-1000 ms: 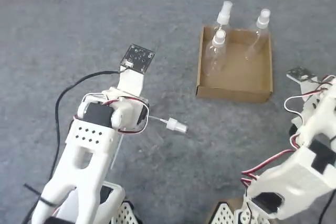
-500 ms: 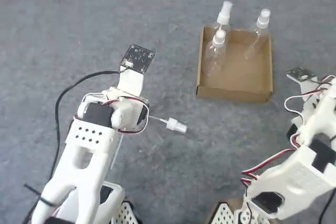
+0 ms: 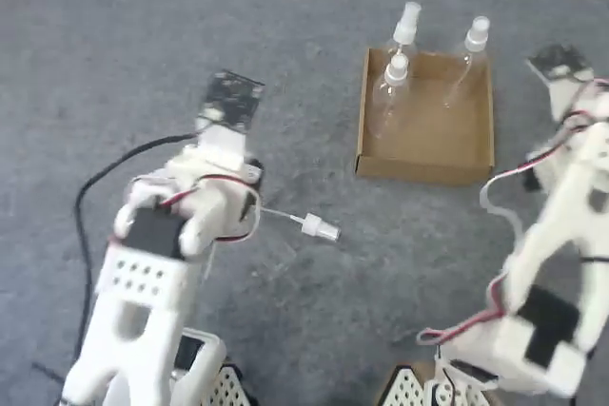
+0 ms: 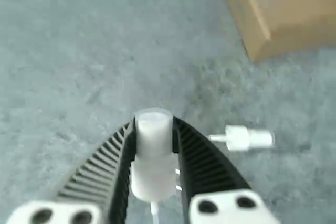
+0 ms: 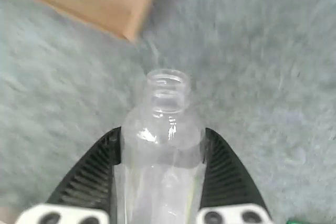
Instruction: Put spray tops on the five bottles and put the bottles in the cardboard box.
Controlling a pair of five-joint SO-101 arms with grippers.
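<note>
**Top in one grip, open bottle in the other, and well apart**

Closest to the left wrist camera, the left fingers are closed snugly on a spray top, pinching its white body from both sides. Its cap end points away from the wrist, and a thin stem shows at the wrist end. The right fingers are parted just wide enough to clasp a clear bottle by its shoulders. The bottle's long axis runs out along the fingers, and its bare mouth faces away from the wrist.

In the high view the left arm takes the lower left and the right arm runs up the right edge. Held top and bottle are therefore well apart, with the middle of the grey worktop between them. The joining likely turns on one thing: the stem must face the open mouth and lie along the bottle's axis. As held, the stem seems to point back at its own wrist, so the left arm would probably need to turn it round.

Farther out, a loose top lies flat at mid-frame with its stem reaching toward the left arm, which is the nearer arm to it. Farthest, at upper right, the box holds three capped bottles. The right arm is the nearer one to the box, near its right wall.
</note>
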